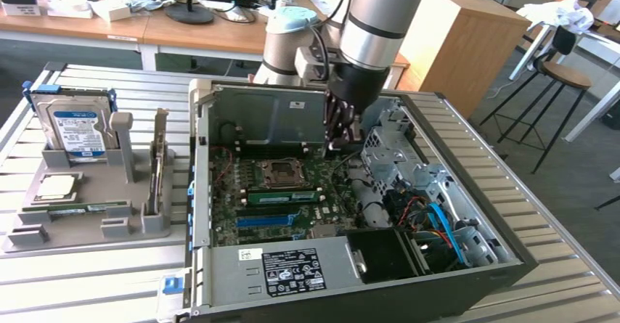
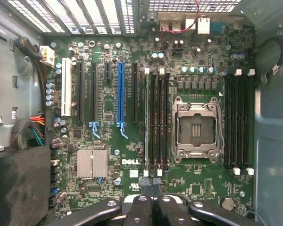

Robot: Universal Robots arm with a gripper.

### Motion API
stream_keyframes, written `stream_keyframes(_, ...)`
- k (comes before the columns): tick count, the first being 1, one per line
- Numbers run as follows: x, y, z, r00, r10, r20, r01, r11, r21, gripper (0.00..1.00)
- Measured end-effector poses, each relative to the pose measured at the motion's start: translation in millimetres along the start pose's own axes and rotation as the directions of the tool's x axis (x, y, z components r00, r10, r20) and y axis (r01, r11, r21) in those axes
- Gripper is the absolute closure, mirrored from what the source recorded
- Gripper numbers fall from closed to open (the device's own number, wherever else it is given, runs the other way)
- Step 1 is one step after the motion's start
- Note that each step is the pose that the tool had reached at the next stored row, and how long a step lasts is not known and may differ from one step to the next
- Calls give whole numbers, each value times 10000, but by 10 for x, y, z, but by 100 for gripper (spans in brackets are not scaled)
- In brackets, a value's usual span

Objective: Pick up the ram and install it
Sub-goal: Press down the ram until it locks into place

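A green ram stick stands in a motherboard slot just beside the empty CPU socket. Another thin green stick stands on its long edge in the grey fixture on the exterior view's left. My gripper hangs above the board inside the open case, toward its back wall, apart from both sticks. In the wrist view its black fingers are pressed together with nothing between them, and the gripper sits over the ends of the long black memory slots.
The fixture also holds a hard drive, a CPU chip and a card standing on edge. Case walls, a power supply and cables ring the board. A blue slot lies beside the memory slots.
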State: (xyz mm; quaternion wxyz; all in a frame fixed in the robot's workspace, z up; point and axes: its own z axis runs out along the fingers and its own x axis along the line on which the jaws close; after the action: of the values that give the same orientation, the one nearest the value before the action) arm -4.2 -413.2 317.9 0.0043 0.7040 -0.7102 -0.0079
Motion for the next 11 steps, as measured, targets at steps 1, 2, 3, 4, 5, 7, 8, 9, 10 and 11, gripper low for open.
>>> stream_keyframes(1, 0, 0, 9, 10000, 0, 0, 0, 10000, 0, 90)
stream_keyframes(2, 0, 0, 19, 10000, 0, 1, 0, 10000, 0, 90)
stream_keyframes(3, 0, -1, 28, 10000, 0, 1, 0, 10000, 0, 90)
stream_keyframes(4, 0, -1, 37, 10000, 0, 0, 0, 10000, 0, 90)
stream_keyframes(5, 0, -1, 45, 10000, 0, 0, 0, 10000, 0, 90)
stream_keyframes(7, 0, -1, 61, 10000, 0, 0, 0, 10000, 0, 90)
stream_keyframes(8, 0, -1, 68, 10000, 1, 0, -1, 10000, 0, 90)
stream_keyframes(9, 0, -1, 75, 10000, 0, 0, 0, 10000, 0, 90)
stream_keyframes(10, 1, -1, 82, 10000, 1, 0, -1, 10000, -1, 90)
stream_keyframes(11, 0, -1, 90, 10000, 1, -1, -1, 10000, 0, 90)
